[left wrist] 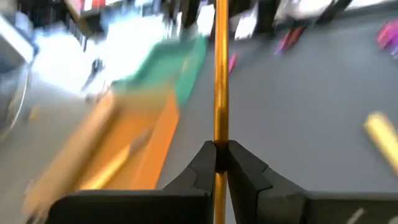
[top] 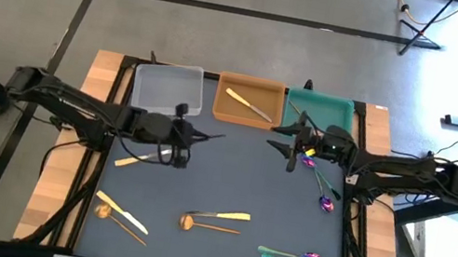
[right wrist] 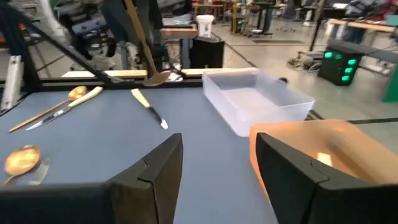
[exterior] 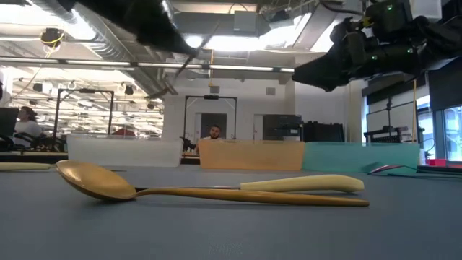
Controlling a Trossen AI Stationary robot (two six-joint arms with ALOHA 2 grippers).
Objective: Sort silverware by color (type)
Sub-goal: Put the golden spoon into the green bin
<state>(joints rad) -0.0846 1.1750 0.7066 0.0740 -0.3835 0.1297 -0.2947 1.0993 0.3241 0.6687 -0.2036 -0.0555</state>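
- Left gripper (left wrist: 216,155) was my working one: its jaws were clamped on the handle of a copper-gold spoon (left wrist: 221,74), lifted above the counter (top: 230,176).
- From the jaws, the long axis of the spoon ran straight forward, pointing past the orange tray (top: 249,101).
- I judged the left arm as the nearer one to this tray; next, I needed to carry the spoon to the right gripper and hand it over.
- Right gripper (right wrist: 214,165) hovered near the teal tray (top: 332,109), jaws apart and empty.
- Other silverware (top: 215,221) lay on the counter.
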